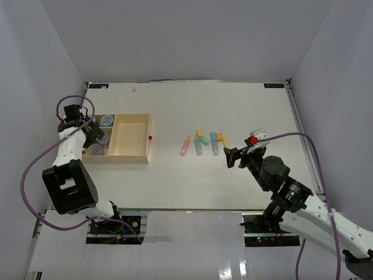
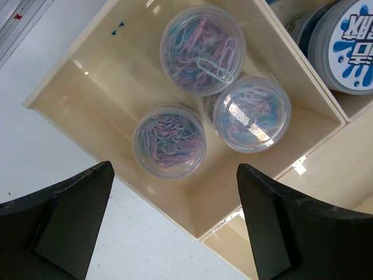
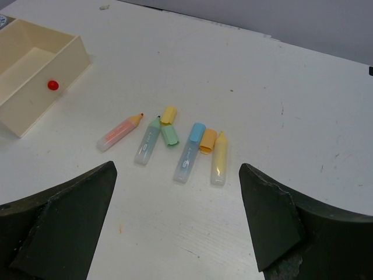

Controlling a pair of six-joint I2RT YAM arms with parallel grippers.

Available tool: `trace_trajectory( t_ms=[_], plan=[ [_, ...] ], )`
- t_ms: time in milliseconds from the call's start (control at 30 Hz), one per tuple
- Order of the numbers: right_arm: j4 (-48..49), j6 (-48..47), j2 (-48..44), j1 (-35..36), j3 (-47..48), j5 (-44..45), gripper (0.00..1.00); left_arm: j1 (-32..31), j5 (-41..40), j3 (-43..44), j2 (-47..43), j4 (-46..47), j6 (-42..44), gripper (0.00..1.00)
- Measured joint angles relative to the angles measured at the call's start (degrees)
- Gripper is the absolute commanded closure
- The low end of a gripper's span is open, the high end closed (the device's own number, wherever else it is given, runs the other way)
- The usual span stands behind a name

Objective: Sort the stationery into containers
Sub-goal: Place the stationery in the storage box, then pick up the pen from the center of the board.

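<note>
From above, the shallow pale beige wooden tray (image 1: 131,140) with thin dividing walls lies on the left of the white table (image 1: 233,105). The left gripper (image 1: 93,134) hangs over the tray's leftmost compartment, beside a round blue-lidded jar (image 1: 106,120). The short pastel sticks (image 1: 201,143) lie in a loose row mid-table, well apart from the tray, with the right gripper (image 1: 233,156) near them. In the left wrist view, that gripper's black fingers (image 2: 64,216) stand wide apart with nothing between them. They are above a compartment holding three clear round jars of paper clips (image 2: 201,49), and the blue-lidded jar is in the neighbouring compartment. In the right wrist view the jaws are likewise spread wide and empty. Beyond them lie the pink stick (image 3: 119,132), green stick (image 3: 147,140), blue stick (image 3: 189,153) and yellow stick (image 3: 218,158), with loose caps (image 3: 169,135) among them.
</note>
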Motion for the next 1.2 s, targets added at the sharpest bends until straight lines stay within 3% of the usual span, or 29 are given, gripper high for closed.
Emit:
trace_trajectory(
  t_ms=[300,600,800,967,1200],
  plan=[
    [-2.0,1.1,5.7,-0.4,1.2,0.5,0.09,-0.9,6.8,0.0,-7.3,0.0,0.9,0.02],
    [-6.1,7.4,21.9,-11.7,7.0,-7.9,0.00,-13.5,21.0,-1.8,-22.3,5.7,4.1,0.02],
    [-7.3,10.8,34.2,-14.5,10.3,-10.2,0.10,-16.7,29.0,-8.3,-28.8,8.6,4.5,0.02],
    [-7.0,13.0,43.5,-14.6,13.4,-11.2,0.15,-18.0,31.7,-11.4,-29.5,8.7,4.5,0.02],
    [-5.4,14.7,55.4,-14.6,16.3,-11.1,0.30,-19.9,33.2,-13.1,-30.6,8.9,4.4,0.02]
  ],
)
